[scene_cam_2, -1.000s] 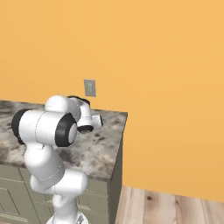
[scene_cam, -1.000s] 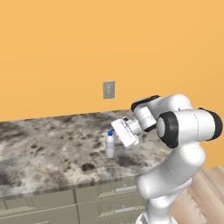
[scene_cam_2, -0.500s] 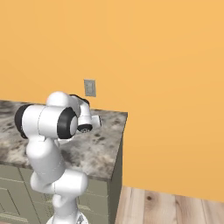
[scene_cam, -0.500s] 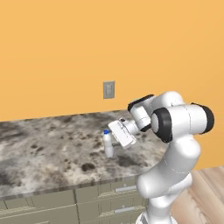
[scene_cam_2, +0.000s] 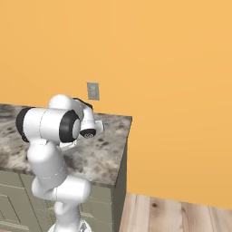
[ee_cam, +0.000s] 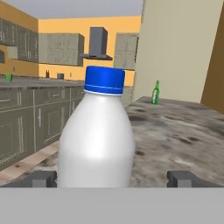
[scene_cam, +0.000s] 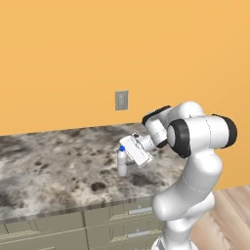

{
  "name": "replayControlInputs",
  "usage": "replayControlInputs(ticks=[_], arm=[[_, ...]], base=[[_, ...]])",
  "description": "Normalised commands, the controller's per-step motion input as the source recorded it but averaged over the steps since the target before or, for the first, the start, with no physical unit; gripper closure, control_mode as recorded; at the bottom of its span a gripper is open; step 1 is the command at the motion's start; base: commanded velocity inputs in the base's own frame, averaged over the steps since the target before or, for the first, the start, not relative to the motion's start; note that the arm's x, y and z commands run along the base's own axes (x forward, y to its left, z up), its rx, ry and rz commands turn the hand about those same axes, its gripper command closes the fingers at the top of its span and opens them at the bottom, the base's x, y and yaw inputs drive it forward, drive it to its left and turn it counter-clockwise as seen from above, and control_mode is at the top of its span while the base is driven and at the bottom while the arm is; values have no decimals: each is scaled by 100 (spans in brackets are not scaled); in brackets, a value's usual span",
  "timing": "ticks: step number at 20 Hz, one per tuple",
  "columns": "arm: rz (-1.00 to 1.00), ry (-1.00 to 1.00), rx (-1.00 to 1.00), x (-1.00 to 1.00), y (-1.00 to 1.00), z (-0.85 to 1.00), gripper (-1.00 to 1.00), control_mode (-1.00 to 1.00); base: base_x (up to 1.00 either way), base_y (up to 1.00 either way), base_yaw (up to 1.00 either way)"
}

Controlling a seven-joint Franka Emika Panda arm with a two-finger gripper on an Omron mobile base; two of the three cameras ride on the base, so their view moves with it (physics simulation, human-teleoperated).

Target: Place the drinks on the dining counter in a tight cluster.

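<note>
A small white bottle with a blue cap (ee_cam: 98, 140) stands upright on the dining counter (ee_cam: 183, 127), close up between my two finger tips. My gripper (ee_cam: 113, 179) is open, one tip on each side of the bottle and only the right one clearly apart from it. In the left base view the same bottle (scene_cam: 121, 163) stands near the middle of the speckled counter (scene_cam: 53, 168), with my gripper (scene_cam: 128, 158) level beside it. A slim green glass bottle (ee_cam: 155, 93) stands far off at the counter's other end.
The counter's right end (scene_cam_2: 122, 149) drops to a wooden floor (scene_cam_2: 172, 213). A wall outlet (scene_cam: 121, 100) sits on the orange wall behind. Across the room are grey cabinets, a range hood (ee_cam: 98, 43) and a small green thing (ee_cam: 8, 77) on the far counter.
The arm has swung a little left and brought the open gripper closer around the white bottle. The bottle has stayed in place.
</note>
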Motion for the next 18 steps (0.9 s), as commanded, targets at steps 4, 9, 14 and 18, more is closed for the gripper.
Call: replayControlInputs(ticks=[4, 9, 14, 18], arm=[[2, 1, 7, -1, 6, 0, -100, -100], [1, 3, 7, -9, 9, 0, -100, -100], [1, 4, 4, -9, 9, 0, -100, -100], [0, 5, 0, 0, 10, 0, 100, -100]], base=[[0, 0, 0], [0, 0, 0], [0, 0, 0], [0, 0, 0]])
